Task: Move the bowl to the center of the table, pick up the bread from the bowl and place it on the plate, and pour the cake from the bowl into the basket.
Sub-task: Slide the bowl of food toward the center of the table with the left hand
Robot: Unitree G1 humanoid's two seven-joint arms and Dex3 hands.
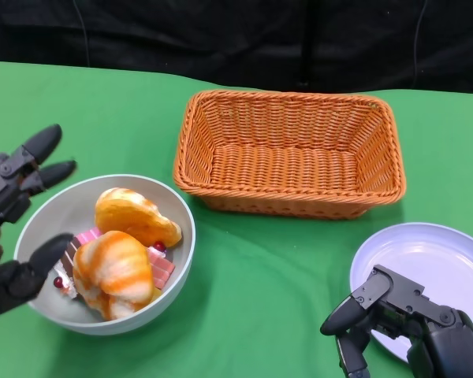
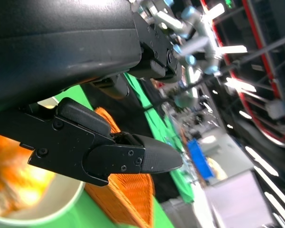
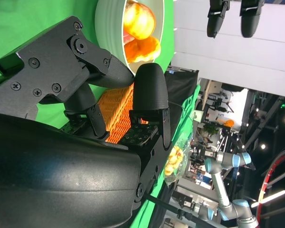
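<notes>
A pale grey bowl stands at the table's near left and holds two glazed breads over pink cake pieces. My left hand is spread around the bowl's left side. Its upper fingers stay off the rim, and its thumb lies over the near-left rim. It carries nothing. My right hand hovers at the near-left edge of the white plate with nothing between its loosely bent fingers. The right wrist view shows the bowl and bread beyond that hand.
An orange wicker basket sits behind the centre of the green table, between bowl and plate. It shows again in both wrist views. Bare green cloth separates the bowl from the plate. A dark backdrop lies behind the table's far edge.
</notes>
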